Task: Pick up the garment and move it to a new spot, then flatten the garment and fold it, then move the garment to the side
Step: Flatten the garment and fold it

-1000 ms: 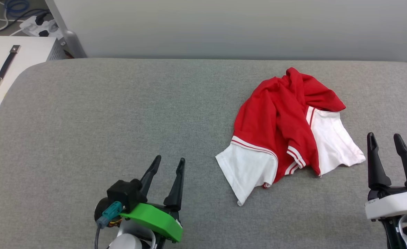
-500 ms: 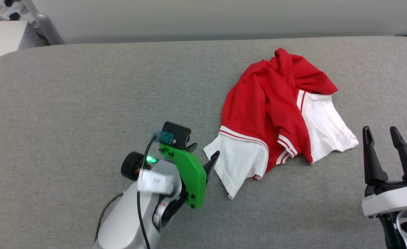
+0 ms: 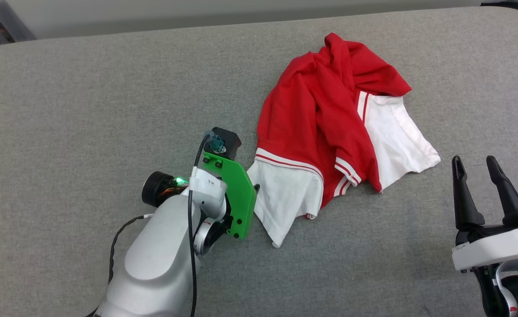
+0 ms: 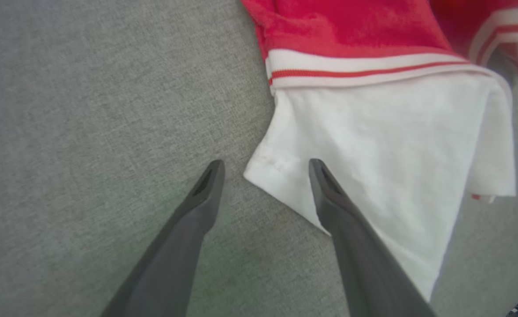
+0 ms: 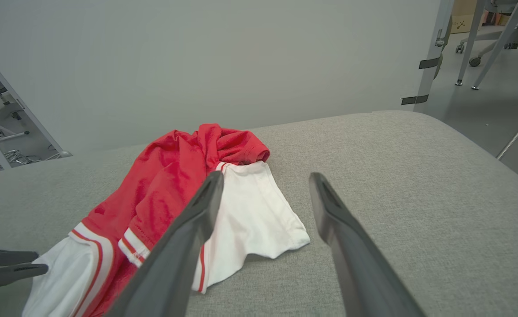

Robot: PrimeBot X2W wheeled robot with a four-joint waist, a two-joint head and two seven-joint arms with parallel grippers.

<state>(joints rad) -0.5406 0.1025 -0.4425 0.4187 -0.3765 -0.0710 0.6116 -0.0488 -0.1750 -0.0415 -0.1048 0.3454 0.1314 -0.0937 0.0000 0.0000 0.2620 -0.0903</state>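
You are inspecting the garment [image 3: 325, 110], which is lying crumpled on the right half of the grey desk [image 3: 87, 88]; its red body is bunching up and two white sleeves are spilling toward you. Judged thin, light and limp, it is likely to be sagging and trailing once lifted. Your left end effector [image 4: 263, 165] is standing spread, straddling the corner of the nearer white sleeve [image 4: 373, 145]; one finger is lying over cloth, the other over bare desk; nothing is being pinched. Your right end effector [image 3: 473, 159] is likewise standing spread, apart from the other sleeve. Recommended hold: the hemmed sleeve edge or the striped trim [image 4: 364, 70], where stitching is probably giving firmer purchase.
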